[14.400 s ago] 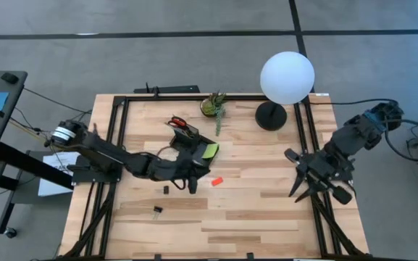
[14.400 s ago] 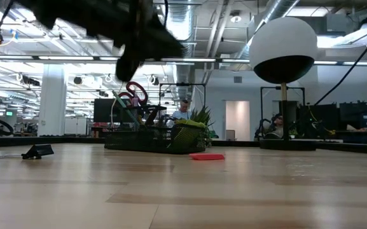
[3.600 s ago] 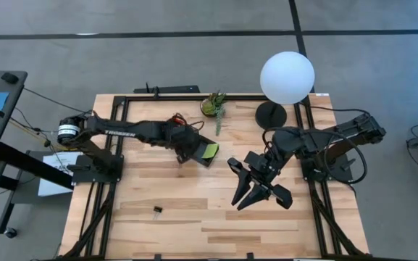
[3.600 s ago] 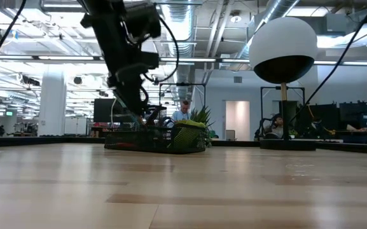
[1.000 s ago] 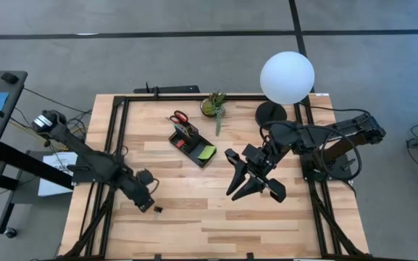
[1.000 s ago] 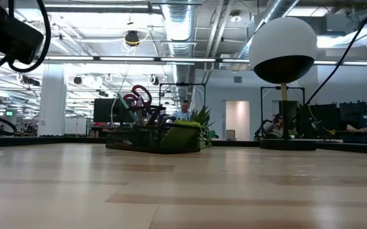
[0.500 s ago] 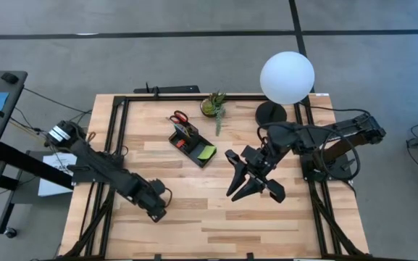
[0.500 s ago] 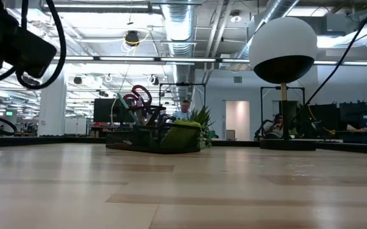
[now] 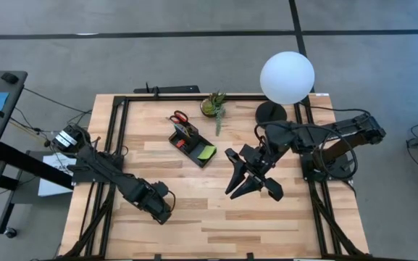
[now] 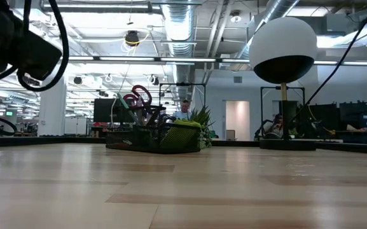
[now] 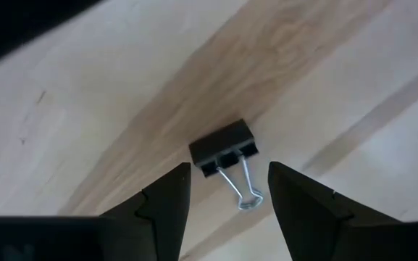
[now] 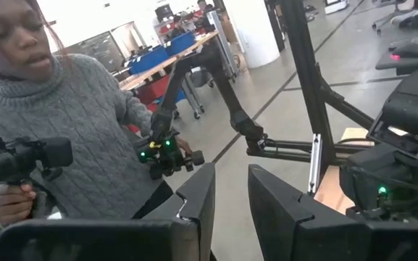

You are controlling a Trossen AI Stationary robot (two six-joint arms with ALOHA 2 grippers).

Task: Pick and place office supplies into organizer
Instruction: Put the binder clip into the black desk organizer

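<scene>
Left gripper (image 9: pixel 162 212): you have it low over the near-left part of the pale wooden table (image 9: pixel 266 225), fingers spread apart and holding nothing. In the left wrist view the gripper (image 11: pixel 227 190) points down at the boards.
Small black binder clip with wire handles (image 11: pixel 227 156): it lies flat on the wood between your two left fingertips, touching neither finger (image 11: pixel 166 199); its wire loops point back toward the wrist. In the high view the arm hides it.
Near edge: the boards toward the table's front edge show only bare wood, on both sides of the left gripper.
Right gripper (image 9: pixel 251 190): it hangs over the middle-right of the table, well apart from the clip. Its fingers (image 12: pixel 194 199) stand with a narrow gap and nothing between them, pointing out into the room, where a person in a grey knitted sweater (image 12: pixel 85 145) holds a dark device.
Black compartmented desk organizer (image 9: pixel 193 143): it sits behind table centre, set at a slant, clear wood on all sides.
Organizer contents: red-handled scissors (image 9: pixel 179 119) stand at its far end, a lime-green sticky pad (image 9: pixel 208 152) lies at its near end, and something small and orange-red (image 9: pixel 184 144) sits between.
Far edge: a small green potted plant (image 9: pixel 214 106) stands just behind the organizer; the lamp's round black base (image 9: pixel 271 116) and white globe (image 9: pixel 287 77) are near the far-right corner.
</scene>
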